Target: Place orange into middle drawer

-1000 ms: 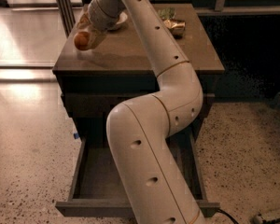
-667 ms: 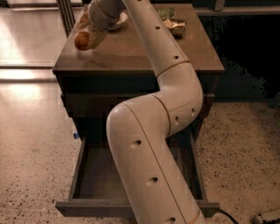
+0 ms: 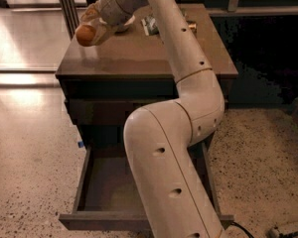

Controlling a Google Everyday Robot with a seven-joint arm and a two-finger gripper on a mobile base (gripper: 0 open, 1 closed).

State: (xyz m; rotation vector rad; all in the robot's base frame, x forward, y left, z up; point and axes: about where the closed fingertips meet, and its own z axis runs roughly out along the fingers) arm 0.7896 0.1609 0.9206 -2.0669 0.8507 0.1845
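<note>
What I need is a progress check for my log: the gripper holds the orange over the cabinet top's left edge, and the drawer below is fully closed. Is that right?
Not quite. The camera view shows the drawer pulled open, not closed. The rest stands: the gripper holds the orange over the cabinet top at its left edge.

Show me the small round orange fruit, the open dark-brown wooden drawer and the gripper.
small round orange fruit (image 3: pixel 84 35), camera view, front skin.
open dark-brown wooden drawer (image 3: pixel 107 185), camera view, bare floor.
gripper (image 3: pixel 92 27), camera view, between fingertips around fruit.
</note>
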